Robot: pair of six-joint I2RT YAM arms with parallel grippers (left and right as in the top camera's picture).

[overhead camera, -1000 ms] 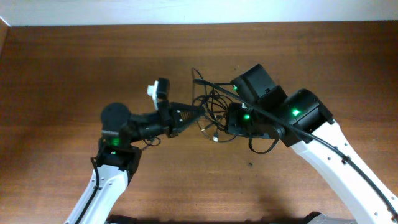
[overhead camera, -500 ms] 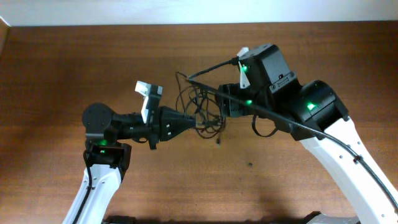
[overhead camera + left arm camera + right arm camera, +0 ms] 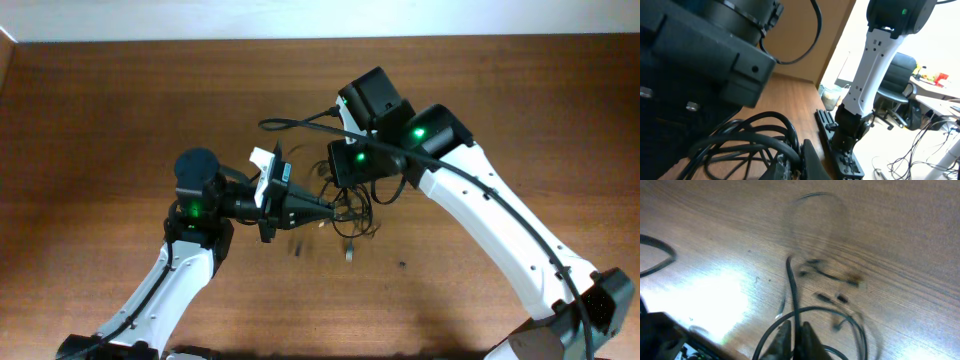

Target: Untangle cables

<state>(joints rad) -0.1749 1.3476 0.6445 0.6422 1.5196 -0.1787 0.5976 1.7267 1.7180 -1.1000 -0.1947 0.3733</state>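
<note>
The cables [image 3: 350, 205] are a tangle of thin black wires hanging between my two grippers above the wooden table [image 3: 120, 100]. My left gripper [image 3: 328, 212] points right and is shut on a bundle of strands; the left wrist view shows the cables [image 3: 755, 135] looping out from my left gripper [image 3: 797, 162]. My right gripper [image 3: 350, 190] sits just under its wrist, over the tangle. In the right wrist view my right gripper [image 3: 795, 337] is shut on one black strand [image 3: 791, 280] that runs up between the fingers. A pale plug end [image 3: 348, 252] dangles low.
A thicker black arm cable [image 3: 295, 123] arcs left from the right wrist [image 3: 372, 100]. The right arm's white link [image 3: 500, 230] crosses the right half of the table. Blurred loose plug ends [image 3: 840, 298] hang over the wood in the right wrist view.
The right wrist has swung left and toward the middle. The left gripper has moved slightly back with its bundle, and the tangle still hangs between the two grippers.
</note>
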